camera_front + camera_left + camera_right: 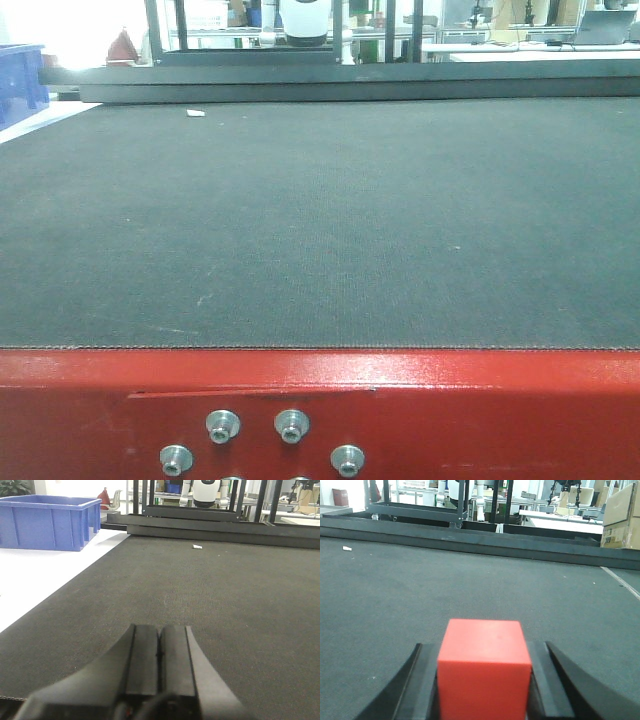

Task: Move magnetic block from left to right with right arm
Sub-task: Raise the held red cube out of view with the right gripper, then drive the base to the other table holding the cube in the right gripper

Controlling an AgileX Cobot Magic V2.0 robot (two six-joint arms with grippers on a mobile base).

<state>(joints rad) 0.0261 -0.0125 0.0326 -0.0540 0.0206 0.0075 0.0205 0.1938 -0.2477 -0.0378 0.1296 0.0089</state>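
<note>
Evidently the grasp is made and the carry is the step in hand. In the right wrist view the magnetic block [483,667], a plain red cube, fills the lower centre of the frame. The right claw [482,647] is clamped on it, one dark finger pressed against each side face. Whether the cube rests on the dark mat of the desk [320,220] or hangs above it cannot be told, since its underside is cut off by the bottom of the frame.

In its own wrist view the left claw [160,645] sits low at the bottom centre, its two fingers pressed together on nothing. A blue crate [50,522] stands at the upper left and a small white scrap [197,546] lies far up the mat. The front view shows only bare mat and the red desk edge; neither arm nor the cube appears there.

The next move likely calls for a sideways carry toward the right of the mat. The grip should stay firm until the cube sits flat, and only then should the fingers part.
</note>
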